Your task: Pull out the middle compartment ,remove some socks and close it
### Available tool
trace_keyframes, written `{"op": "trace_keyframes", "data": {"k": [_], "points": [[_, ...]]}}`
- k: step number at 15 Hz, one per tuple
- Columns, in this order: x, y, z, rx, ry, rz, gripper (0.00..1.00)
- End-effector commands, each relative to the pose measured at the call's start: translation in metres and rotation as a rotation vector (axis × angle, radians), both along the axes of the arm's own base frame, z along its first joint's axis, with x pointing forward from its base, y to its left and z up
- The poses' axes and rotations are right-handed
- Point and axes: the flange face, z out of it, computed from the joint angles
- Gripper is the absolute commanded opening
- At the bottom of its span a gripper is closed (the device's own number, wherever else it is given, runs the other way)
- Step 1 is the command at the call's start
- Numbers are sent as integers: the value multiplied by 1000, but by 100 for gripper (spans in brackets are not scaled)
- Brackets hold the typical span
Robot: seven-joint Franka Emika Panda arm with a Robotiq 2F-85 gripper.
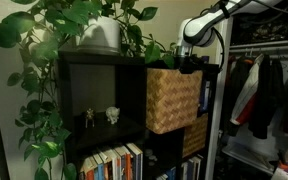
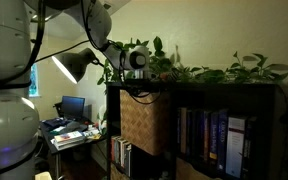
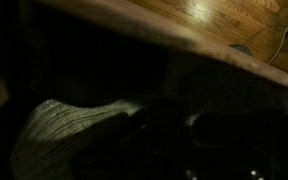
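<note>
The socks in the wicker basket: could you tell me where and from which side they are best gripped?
Probably the pale ribbed fold of the socks, from straight above: the basket is open only on top, and its woven walls block every side. Soft cloth should pinch easily.

The tips of the gripper point(image 1: 189, 60) are hidden inside the wicker basket point(image 1: 172, 100); the wrist view is dark and blurred; the socks point(image 3: 69, 128) run off its lower edge.
</note>
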Motion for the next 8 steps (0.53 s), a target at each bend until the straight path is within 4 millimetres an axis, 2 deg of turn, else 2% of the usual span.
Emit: {"op": "trace_keyframes", "data": {"k": [1,2,8], "points": [[-14,-4,6,39,84,-8,1],[-13,-5,10,40,84,-13,3],[-3,-10,36,36,27,-26,3]]}}
